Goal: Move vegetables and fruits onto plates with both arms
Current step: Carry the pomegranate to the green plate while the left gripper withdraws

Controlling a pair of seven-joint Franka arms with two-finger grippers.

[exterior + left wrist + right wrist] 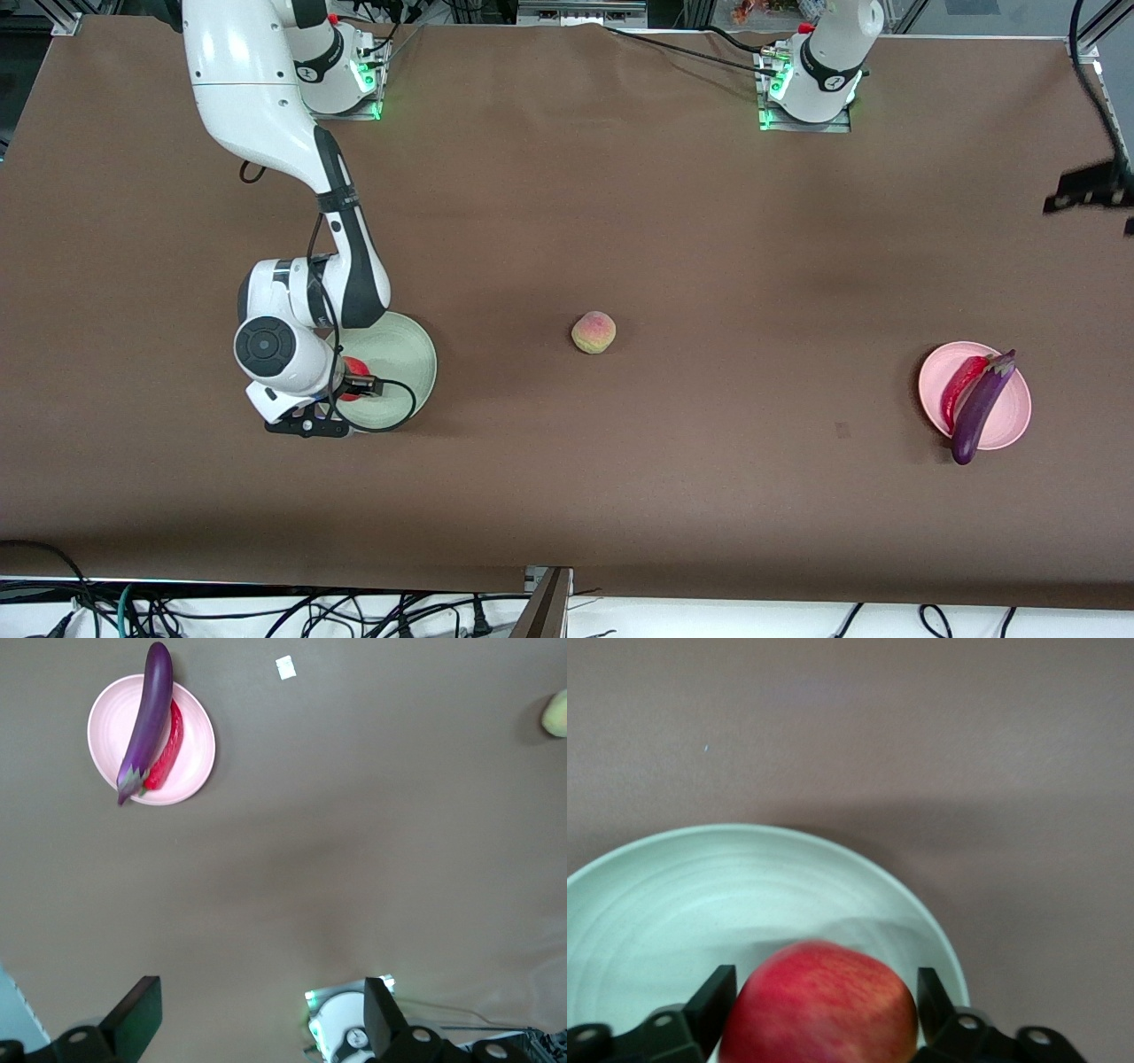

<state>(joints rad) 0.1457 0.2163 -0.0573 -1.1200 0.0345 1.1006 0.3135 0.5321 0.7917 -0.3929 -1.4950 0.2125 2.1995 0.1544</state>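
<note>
My right gripper (pixel 348 392) is low over the mint green plate (pixel 403 350), fingers open, with the round red fruit (pixel 355 379) between them. In the right wrist view the fruit (pixel 824 1005) is blurred over the plate (pixel 700 895) and sits between the spread fingers (pixel 719 997). The peach (pixel 594 332) lies on the table mid-way between the plates. The purple eggplant (pixel 979 408) and red chili (pixel 961 385) lie on the pink plate (pixel 1010 416). My left gripper (pixel 263 1010) is open and empty, high over the table; its view shows the eggplant (pixel 149 718), chili (pixel 168 749), pink plate (pixel 111 722) and peach (pixel 556 713).
The brown table cloth fills most of the front view. The arm bases (pixel 811 80) stand along the edge farthest from the front camera. A small white tag (pixel 284 667) lies on the cloth near the pink plate. A dark blurred shape (pixel 1090 190) shows at the left arm's end.
</note>
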